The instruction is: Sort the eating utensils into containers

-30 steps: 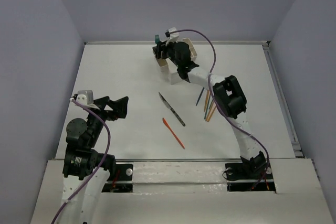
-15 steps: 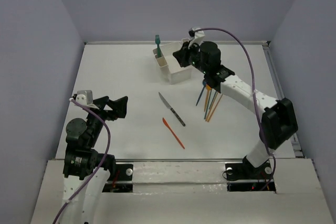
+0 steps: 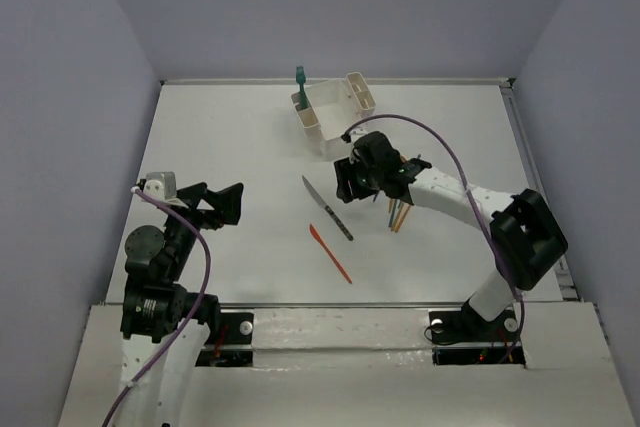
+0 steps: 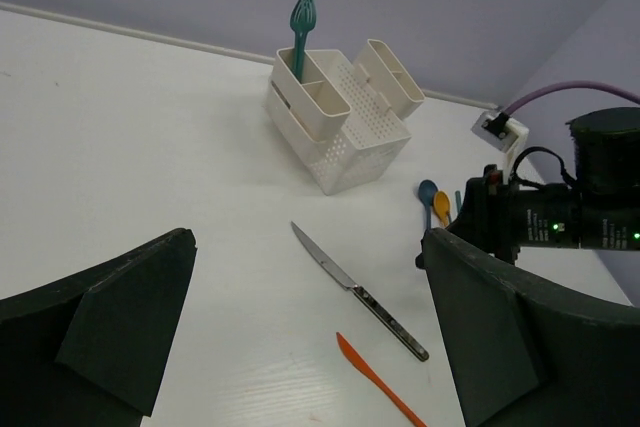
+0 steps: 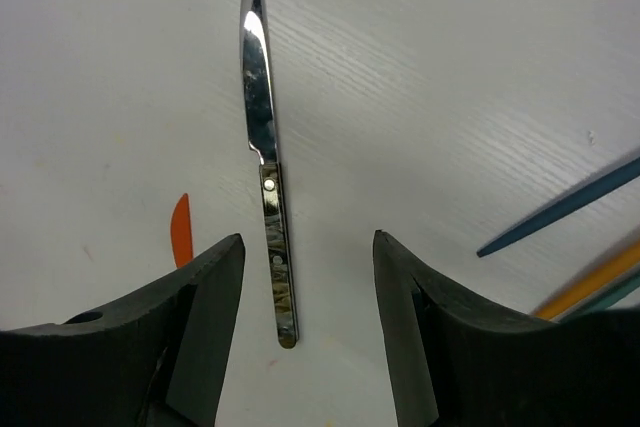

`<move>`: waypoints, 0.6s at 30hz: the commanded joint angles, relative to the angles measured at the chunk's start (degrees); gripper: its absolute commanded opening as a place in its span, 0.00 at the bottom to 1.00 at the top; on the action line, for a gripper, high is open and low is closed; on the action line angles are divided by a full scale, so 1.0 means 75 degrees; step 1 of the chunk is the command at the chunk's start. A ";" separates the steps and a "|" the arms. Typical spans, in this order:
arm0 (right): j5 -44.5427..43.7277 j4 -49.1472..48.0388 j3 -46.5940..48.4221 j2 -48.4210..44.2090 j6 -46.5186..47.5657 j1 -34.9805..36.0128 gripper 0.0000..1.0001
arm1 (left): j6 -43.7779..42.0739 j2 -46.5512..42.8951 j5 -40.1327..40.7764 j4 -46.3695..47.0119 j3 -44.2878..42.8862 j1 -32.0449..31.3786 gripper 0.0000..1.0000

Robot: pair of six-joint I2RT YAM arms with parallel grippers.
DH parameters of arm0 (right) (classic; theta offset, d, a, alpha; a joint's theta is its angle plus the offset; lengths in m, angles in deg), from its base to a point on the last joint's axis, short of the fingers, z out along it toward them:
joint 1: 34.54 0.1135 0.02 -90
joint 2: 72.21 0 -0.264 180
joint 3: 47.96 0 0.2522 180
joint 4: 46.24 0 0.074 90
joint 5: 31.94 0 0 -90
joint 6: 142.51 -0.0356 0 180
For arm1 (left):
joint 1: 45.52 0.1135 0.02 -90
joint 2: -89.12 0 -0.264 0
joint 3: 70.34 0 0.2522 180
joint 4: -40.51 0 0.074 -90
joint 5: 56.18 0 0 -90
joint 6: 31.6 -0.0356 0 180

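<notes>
The white caddy point(image 3: 332, 117) stands at the back of the table, with the teal fork point(image 3: 299, 81) upright in its left slot; both also show in the left wrist view, the caddy point(image 4: 345, 119) and the fork point(image 4: 299, 29). The steel knife point(image 3: 327, 208) lies flat mid-table, and the orange plastic knife point(image 3: 330, 254) lies just in front of it. My right gripper point(image 3: 344, 185) is open and empty above the knife. In the right wrist view my right gripper point(image 5: 305, 317) straddles the knife's handle point(image 5: 278, 272). My left gripper point(image 3: 227, 203) is open and empty at the left.
The spoons' handles point(image 3: 398, 213) lie in a bunch to the right of the knife, partly under my right arm. The blue spoon bowl point(image 4: 428, 190) and orange spoon bowl point(image 4: 441, 204) show in the left wrist view. The orange knife's tip point(image 5: 181, 232) is beside my right gripper's left finger.
My right arm has left the caddy, leaving the teal fork in the slot, and has swung back and down over the steel knife. The left arm has not moved.
</notes>
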 commanded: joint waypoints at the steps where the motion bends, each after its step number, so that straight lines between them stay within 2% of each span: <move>1: -0.0497 0.0615 0.0491 0.0700 0.0249 0.0391 0.61 | -0.0023 -0.0055 -0.0164 0.0413 0.0047 0.0034 0.99; 11: -0.1129 0.1026 0.1347 0.2166 0.0285 0.1176 0.61 | -0.0023 -0.0125 -0.0211 0.0436 0.0047 0.0034 0.99; 14: -0.1351 0.1048 0.1522 0.2540 0.0191 0.1352 0.58 | -0.0023 -0.0114 -0.0246 0.0448 0.0059 0.0034 0.99; 18: -0.1645 0.1236 0.1804 0.3044 0.0190 0.1517 0.48 | -0.0034 -0.0113 -0.0258 0.0448 0.0059 0.0034 0.99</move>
